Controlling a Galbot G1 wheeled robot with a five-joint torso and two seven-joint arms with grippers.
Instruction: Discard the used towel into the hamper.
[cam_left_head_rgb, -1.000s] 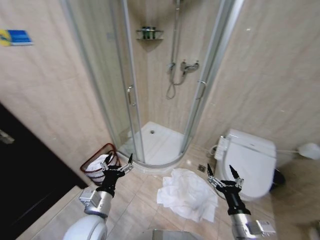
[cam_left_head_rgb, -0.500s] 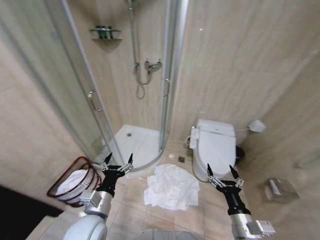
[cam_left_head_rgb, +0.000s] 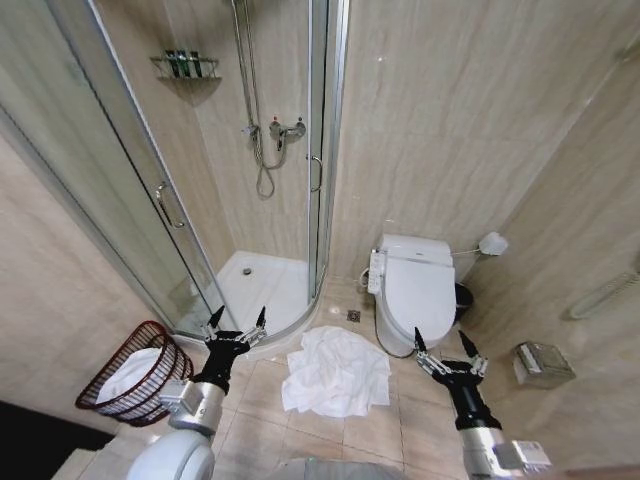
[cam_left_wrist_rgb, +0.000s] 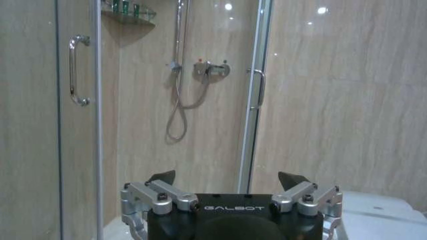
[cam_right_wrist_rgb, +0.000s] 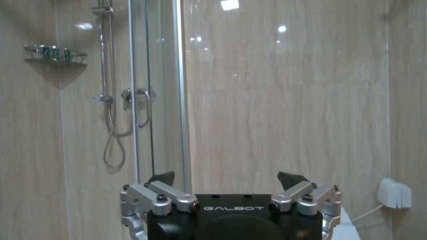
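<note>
A crumpled white towel (cam_left_head_rgb: 335, 372) lies on the tiled floor between the shower and the toilet. The hamper (cam_left_head_rgb: 135, 372), a dark reddish-brown openwork basket with something white inside, stands on the floor at the left by the shower glass. My left gripper (cam_left_head_rgb: 238, 322) is held up, open and holding nothing, between the hamper and the towel. My right gripper (cam_left_head_rgb: 446, 344) is raised to the right of the towel, open and holding nothing too. The wrist views show each gripper's spread fingers, left (cam_left_wrist_rgb: 227, 179) and right (cam_right_wrist_rgb: 227, 179), against the wall.
A corner shower cabin (cam_left_head_rgb: 250, 180) with glass doors stands ahead on the left. A white toilet (cam_left_head_rgb: 412, 290) stands right of the towel, with a black bin behind it. A paper holder (cam_left_head_rgb: 540, 362) hangs on the right wall.
The whole view has swung to the right, so the shower, hamper and towel sit further left in the picture. Both grippers stay raised and open as before.
</note>
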